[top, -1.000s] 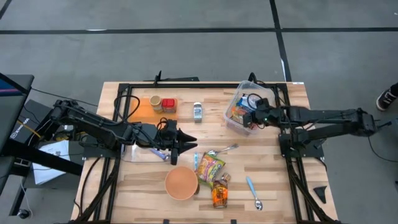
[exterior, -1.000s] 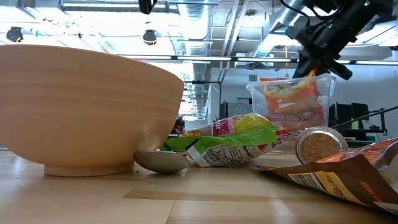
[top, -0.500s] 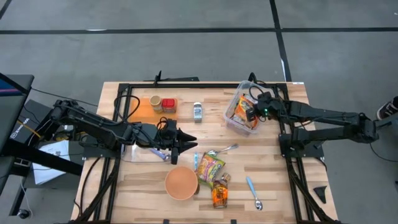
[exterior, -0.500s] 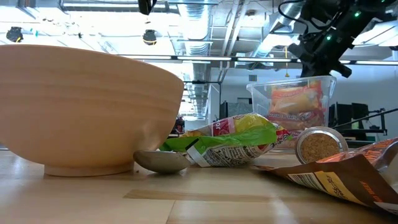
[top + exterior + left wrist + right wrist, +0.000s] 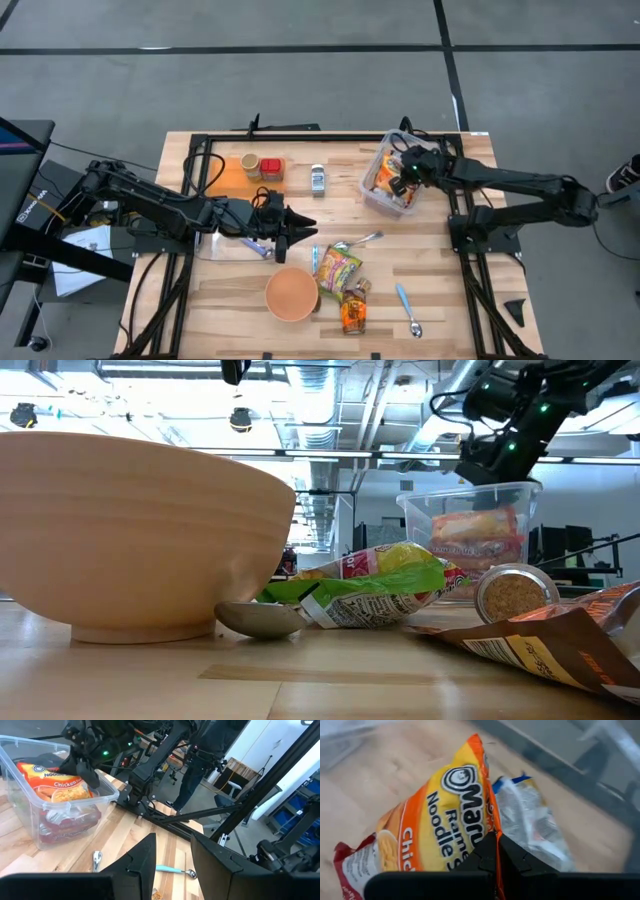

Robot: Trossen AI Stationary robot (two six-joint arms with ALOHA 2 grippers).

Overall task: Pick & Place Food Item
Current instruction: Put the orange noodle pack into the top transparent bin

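An orange ramen noodle packet [image 5: 445,820] stands in a clear plastic container [image 5: 372,195] at the table's far right. It leans among other packets, one silver-white [image 5: 530,827] and one red [image 5: 350,865]. My right gripper [image 5: 400,178] reaches into the container and is shut on the orange packet [image 5: 55,787]. Near the table's middle my left gripper [image 5: 305,228] hovers, its fingers [image 5: 145,855] open with nothing between them. My right gripper pinches the orange packet's upper edge [image 5: 491,822] between its two fingers, near one corner. The fingers slant down into the container from the table's right side. The packet's lower part sits inside the container [image 5: 420,530] among the other packets, its top just below the rim.
A wooden bowl [image 5: 291,293], two snack bags [image 5: 338,268] [image 5: 353,312] and two spoons [image 5: 408,310] [image 5: 365,240] lie near the front middle. An orange board with jars [image 5: 250,170] and a small bottle [image 5: 318,180] stand at the far left. A spice jar [image 5: 515,593] lies on its side.
My right gripper has swung a little toward the table's far edge, sunk slightly and rolled, still shut on the packet. The orange packet, whose top stood above the container's rim, has gone down into the container.
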